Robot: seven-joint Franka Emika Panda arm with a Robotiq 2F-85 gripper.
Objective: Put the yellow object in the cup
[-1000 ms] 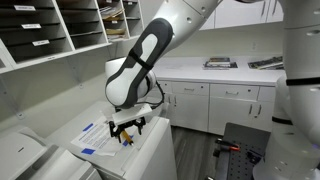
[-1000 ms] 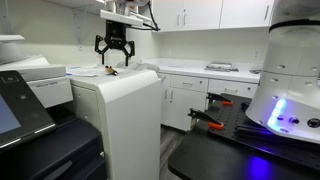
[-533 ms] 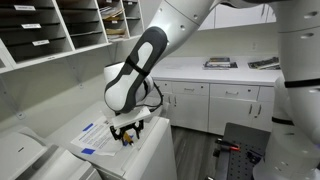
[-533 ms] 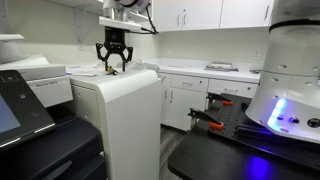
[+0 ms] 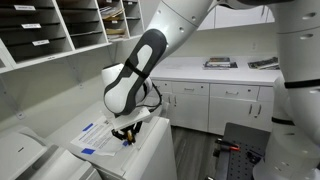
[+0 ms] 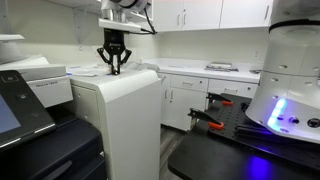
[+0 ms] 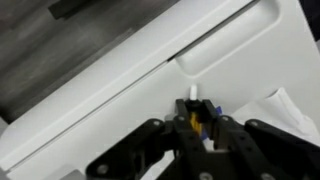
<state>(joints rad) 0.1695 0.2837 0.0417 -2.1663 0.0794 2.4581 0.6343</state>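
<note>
My gripper (image 5: pixel 126 136) (image 6: pixel 113 69) points straight down onto the top of a white machine (image 5: pixel 150 150) (image 6: pixel 125 95). In the wrist view the gripper (image 7: pixel 198 121) is shut, and the yellow object (image 7: pixel 196 120) shows as a thin yellow-orange stick pinched between the black fingers (image 7: pixel 213 128). A small white end sticks out beyond the fingertips. In both exterior views the stick is mostly hidden by the fingers, still down at the machine's top. The cup is partly in view behind the gripper.
Blue-and-white paper sheets (image 5: pixel 95 142) (image 7: pixel 292 104) lie on the machine top beside the gripper. Wall pigeonholes (image 5: pixel 60 30) stand behind. A counter with white cabinets (image 5: pixel 220 80) (image 6: pixel 200 85), a printer (image 6: pixel 30 85) and a black table (image 6: pixel 240 150) surround the spot.
The jaws have gone from wide open to shut, closing on the yellow stick. The gripper has come down a little onto the machine top.
</note>
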